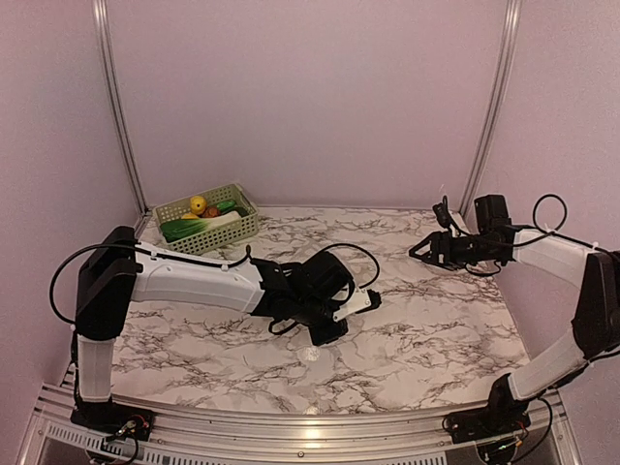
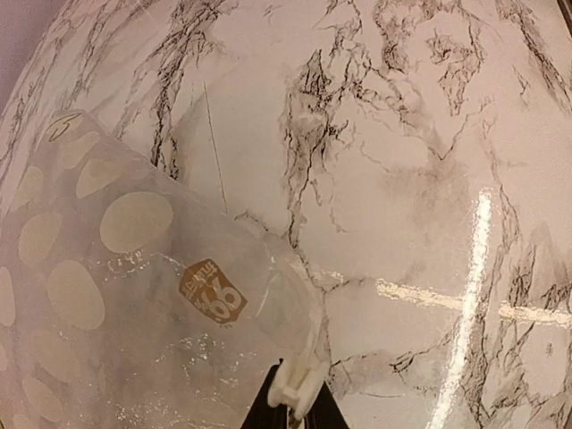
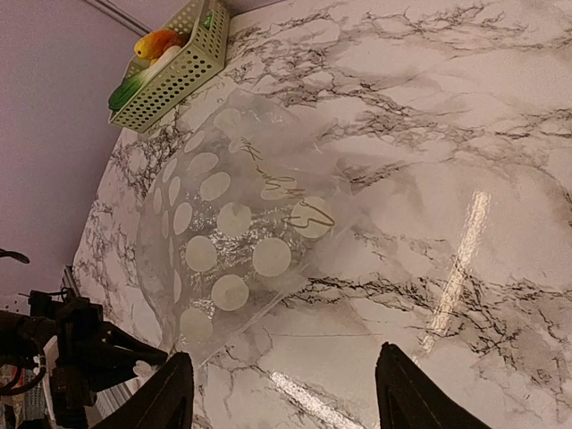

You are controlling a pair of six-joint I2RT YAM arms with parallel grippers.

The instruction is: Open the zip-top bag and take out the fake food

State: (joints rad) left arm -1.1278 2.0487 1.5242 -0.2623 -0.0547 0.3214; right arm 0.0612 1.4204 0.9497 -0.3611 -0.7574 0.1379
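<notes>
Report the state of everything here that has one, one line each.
Left end effector, shut on an edge of the bag.
Right end effector, open, holding nothing.
Bag, no food inside, one edge pinched; whether the zip is open cannot be told.
Food, out of the bag, lying in the basket.
Basket, upright, holding the food.

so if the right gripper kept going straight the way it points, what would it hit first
Most likely the zip-top bag: its polka-dot side lies just ahead of the right gripper, jaws open. It may graze the marble table first; depth is unclear.
</notes>
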